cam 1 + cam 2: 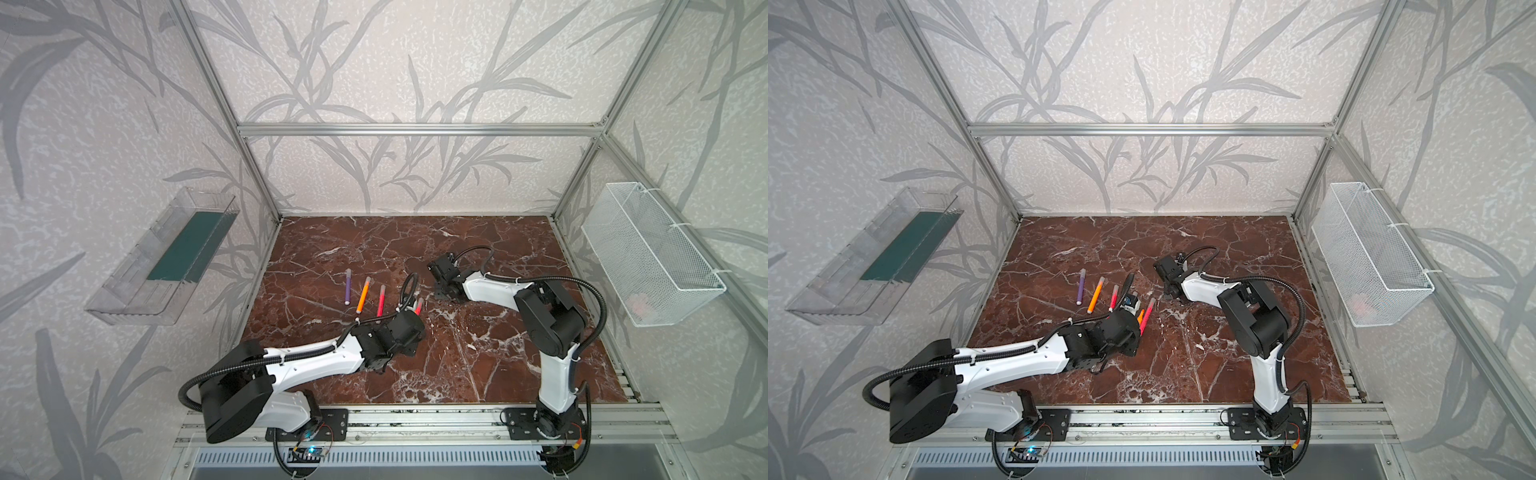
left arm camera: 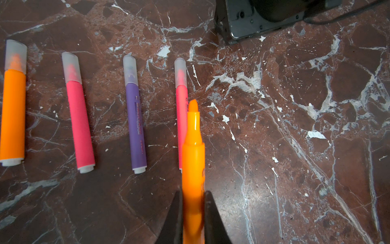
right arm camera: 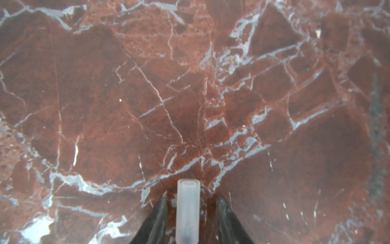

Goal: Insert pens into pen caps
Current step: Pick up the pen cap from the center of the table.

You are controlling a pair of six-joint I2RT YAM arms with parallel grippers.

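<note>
Clamped tight in the left gripper (image 2: 193, 195), an uncapped orange pen (image 2: 193, 152) points over the marble table (image 2: 274, 126); five capped pens (image 2: 136, 118) lie beyond. Only the right wrist view shows a translucent pen cap (image 3: 188, 207), untouched between the parted jaws of the right gripper (image 3: 191, 197).

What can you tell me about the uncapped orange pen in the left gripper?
The orange pen is slim plastic: matte barrel, glossy tapered neck, bare rounded felt tip, no cap on it. The left gripper is shut on its barrel, black fingers pressing both sides; its rear end is out of view. In the left wrist view it overlaps a capped pink pen lying on the marble table; whether they touch cannot be told.
</note>
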